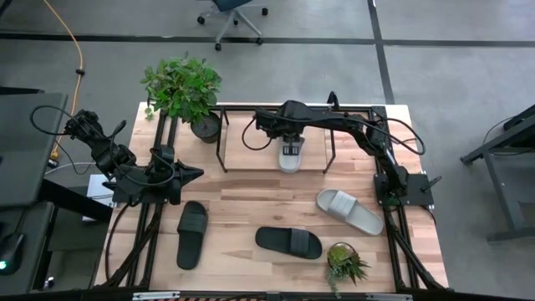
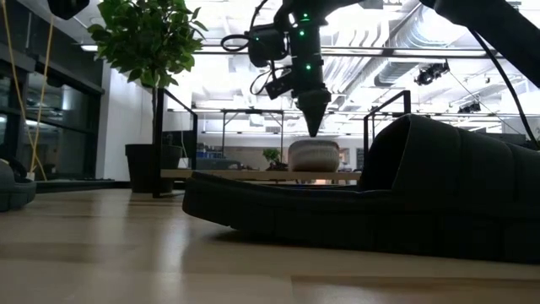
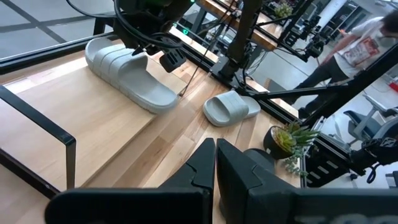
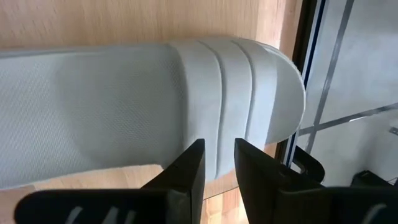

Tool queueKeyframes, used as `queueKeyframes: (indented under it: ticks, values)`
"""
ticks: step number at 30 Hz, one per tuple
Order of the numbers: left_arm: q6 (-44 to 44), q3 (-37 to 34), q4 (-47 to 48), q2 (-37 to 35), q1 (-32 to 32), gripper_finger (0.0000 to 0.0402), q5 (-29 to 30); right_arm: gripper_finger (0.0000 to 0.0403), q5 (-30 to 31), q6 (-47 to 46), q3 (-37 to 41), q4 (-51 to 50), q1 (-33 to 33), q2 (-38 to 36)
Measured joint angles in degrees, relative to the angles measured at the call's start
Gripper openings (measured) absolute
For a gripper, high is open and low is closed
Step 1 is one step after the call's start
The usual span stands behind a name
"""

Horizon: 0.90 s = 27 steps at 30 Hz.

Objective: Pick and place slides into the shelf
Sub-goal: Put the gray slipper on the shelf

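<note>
While its jaws stand slightly parted, the right gripper (image 4: 217, 163) overhangs a grey slide (image 4: 124, 106).

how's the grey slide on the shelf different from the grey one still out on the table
The grey slide on the shelf lies on the shelf board under the right hand; the other grey slide lies on the bare tabletop with no hand near. The first points straight along the table's depth; the second lies diagonally. Both are light grey, strap up.
</note>
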State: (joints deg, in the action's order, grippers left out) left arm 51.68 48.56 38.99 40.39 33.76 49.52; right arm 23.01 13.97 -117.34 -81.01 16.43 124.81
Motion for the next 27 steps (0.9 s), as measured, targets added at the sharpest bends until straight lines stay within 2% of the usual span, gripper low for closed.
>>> queueKeyframes:
  ticks: [6,13,19,27]
  values:
    - [0.0,0.0,0.01,0.01,0.0,0.0005,0.0,0.0078,0.3,-0.33,0.0,-0.46,-0.18,-0.46]
    - [-0.62,0.0,0.19,-0.01,0.0,0.0005,-0.01,0.0078,0.05,-7.27,-2.43,-0.98,-0.58,-4.19]
    - [-0.66,0.0,0.19,0.01,0.0,0.0005,-0.94,0.0078,-7.99,-19.79,-3.91,-0.94,-2.81,-11.16]
    - [-1.51,0.0,0.19,0.01,0.0,0.0005,-1.11,0.0078,-18.65,-33.95,-3.91,-0.73,-11.84,-18.65]
